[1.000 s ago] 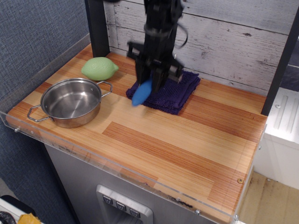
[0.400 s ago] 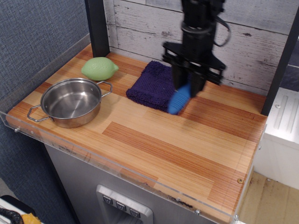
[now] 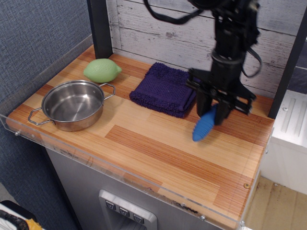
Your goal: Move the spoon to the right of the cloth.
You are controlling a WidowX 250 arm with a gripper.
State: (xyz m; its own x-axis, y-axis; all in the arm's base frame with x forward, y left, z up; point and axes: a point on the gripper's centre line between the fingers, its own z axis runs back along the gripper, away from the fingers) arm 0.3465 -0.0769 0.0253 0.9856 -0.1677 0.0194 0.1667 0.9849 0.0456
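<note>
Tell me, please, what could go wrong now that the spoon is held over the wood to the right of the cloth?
The gripper holds the spoon tilted, only its blue handle showing. Released from here, it might bounce or roll back toward the cloth. The grip also looks to be near one end, so the spoon could swing or slip early. The dark post stands close on the right, so further travel risks contact.

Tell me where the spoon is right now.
The spoon hangs blue handle down in the gripper, right of the cloth, above the wooden counter.
</note>
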